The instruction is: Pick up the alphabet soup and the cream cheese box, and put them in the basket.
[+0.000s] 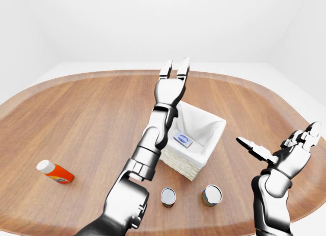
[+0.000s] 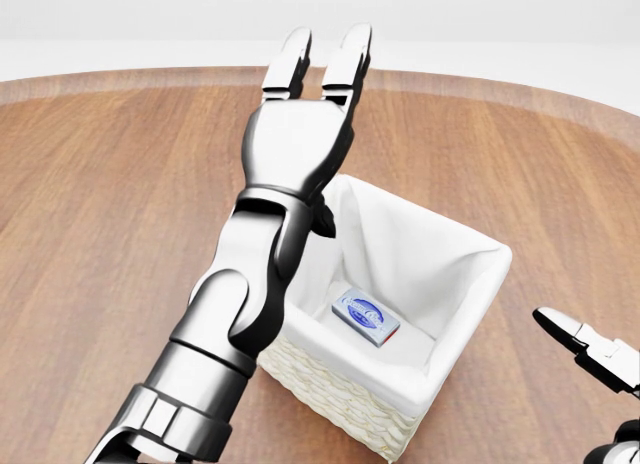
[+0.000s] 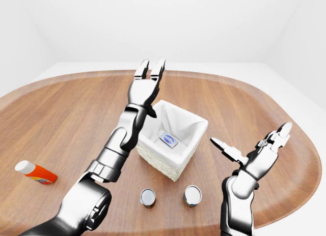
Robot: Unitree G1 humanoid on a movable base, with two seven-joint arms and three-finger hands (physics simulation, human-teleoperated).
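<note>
In the left-eye view my left hand (image 1: 172,78) is raised above the basket (image 1: 216,128) with its fingers spread and holding nothing, and the box (image 1: 183,140) lies flat on the white liner inside. Two cans stand upright on the counter (image 1: 86,119) just below the basket: the left can (image 1: 168,196) and the right can (image 1: 212,195). I can't read either label from here, so I can't tell which one is the soup. An orange bottle (image 1: 55,171) lies on its side well apart at the view's left. My right hand (image 1: 285,152) sits at the right with fingers splayed, empty. In the head view the left hand (image 2: 305,104) fills the middle, fingers straight and apart, above the basket's top-left corner (image 2: 345,184); the box (image 2: 365,317) rests near the liner's floor, clear of the fingers. Only a fingertip of the right hand (image 2: 575,339) shows at the right edge. In the right-eye view the cans read clearest, one (image 3: 147,197) below the basket's near corner and one (image 3: 192,195) to its right, near the right hand (image 3: 254,154). I'd judge a can as stiff, smooth and fairly heavy, likely to slip if pinched at the rim, so I'd wrap the fingers round the middle of its side wall.
</note>
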